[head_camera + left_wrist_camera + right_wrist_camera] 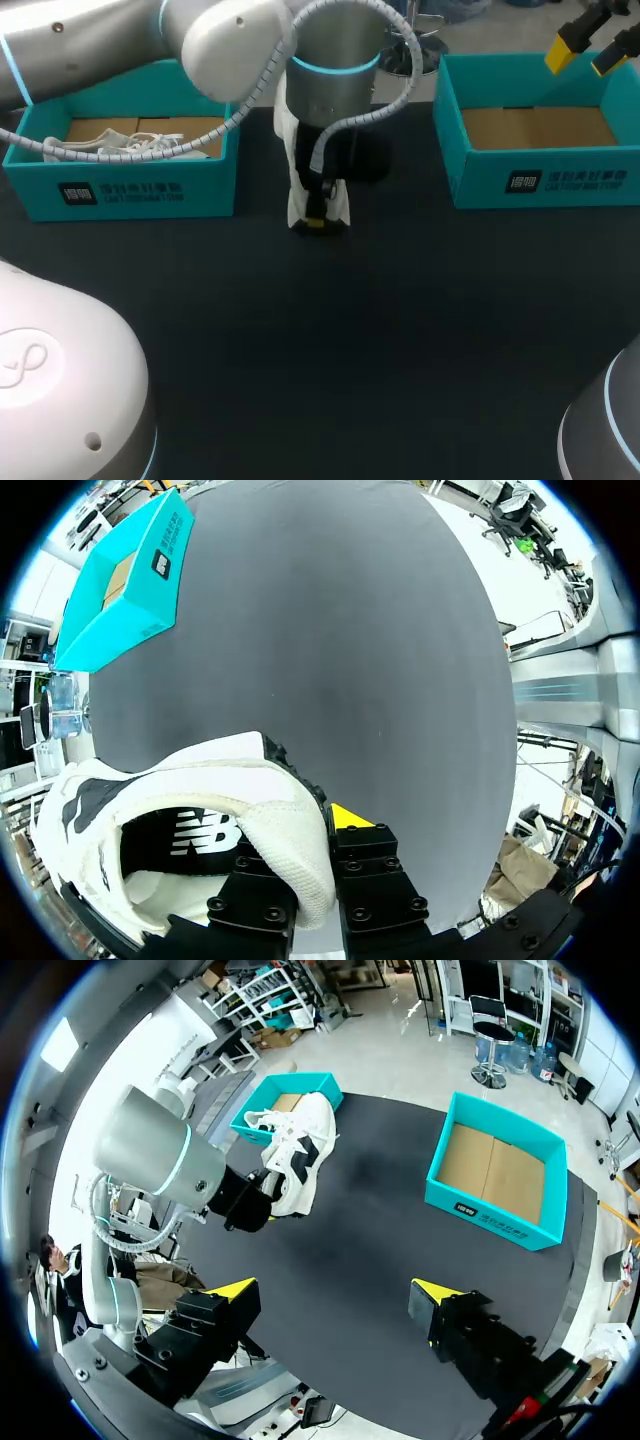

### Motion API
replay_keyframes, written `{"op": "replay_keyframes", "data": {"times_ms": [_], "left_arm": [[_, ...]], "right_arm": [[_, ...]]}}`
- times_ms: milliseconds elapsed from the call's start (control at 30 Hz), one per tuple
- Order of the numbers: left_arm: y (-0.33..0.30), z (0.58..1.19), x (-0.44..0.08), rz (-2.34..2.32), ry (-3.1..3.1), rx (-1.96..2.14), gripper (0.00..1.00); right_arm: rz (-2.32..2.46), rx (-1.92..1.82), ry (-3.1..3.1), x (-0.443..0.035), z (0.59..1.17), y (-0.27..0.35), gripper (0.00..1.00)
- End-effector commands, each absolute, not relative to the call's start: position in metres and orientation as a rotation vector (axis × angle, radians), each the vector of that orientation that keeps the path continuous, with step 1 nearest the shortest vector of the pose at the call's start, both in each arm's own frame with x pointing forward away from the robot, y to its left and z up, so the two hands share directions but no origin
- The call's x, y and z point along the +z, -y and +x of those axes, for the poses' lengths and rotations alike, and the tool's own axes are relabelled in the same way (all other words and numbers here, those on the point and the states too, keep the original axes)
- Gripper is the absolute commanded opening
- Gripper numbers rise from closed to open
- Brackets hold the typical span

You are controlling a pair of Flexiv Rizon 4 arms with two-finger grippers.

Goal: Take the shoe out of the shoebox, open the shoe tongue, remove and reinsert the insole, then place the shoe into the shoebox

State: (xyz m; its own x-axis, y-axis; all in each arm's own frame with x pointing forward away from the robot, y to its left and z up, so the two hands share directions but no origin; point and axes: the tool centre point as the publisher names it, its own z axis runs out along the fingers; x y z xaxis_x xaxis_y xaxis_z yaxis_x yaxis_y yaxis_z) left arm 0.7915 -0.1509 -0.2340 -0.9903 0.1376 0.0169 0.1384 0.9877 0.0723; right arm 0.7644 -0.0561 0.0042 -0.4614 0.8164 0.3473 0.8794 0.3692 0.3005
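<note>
Overhead head view and both wrist views share the shoe [262, 798], left closest.

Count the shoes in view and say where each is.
2. One white shoe is gripped by the left gripper at the table's middle; the other shoe lies in the left shoebox. The right shoebox shows none.

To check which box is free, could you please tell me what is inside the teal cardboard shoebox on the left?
A white laced shoe lies on the brown cardboard floor of the teal shoebox. The left arm covers its rear corner, so that part is unseen.
</note>
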Motion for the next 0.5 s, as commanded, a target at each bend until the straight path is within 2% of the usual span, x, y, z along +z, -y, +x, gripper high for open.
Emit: {"op": "replay_keyframes", "data": {"times_ms": [33,167,500], "left_arm": [[0.087,0.814,-0.211,-0.155,3.139,-0.113,0.0],[0.063,0.827,-0.203,-0.105,3.167,-0.205,0.0],[0.002,0.849,-0.199,-0.011,3.15,-0.121,0.0]], "right_arm": [[-1.549,-0.673,2.48,0.005,0.766,0.056,1.0],[-1.549,-0.673,2.48,0.005,0.766,0.056,1.0],[-1.549,-0.673,2.48,0.005,0.766,0.056,1.0]]}}
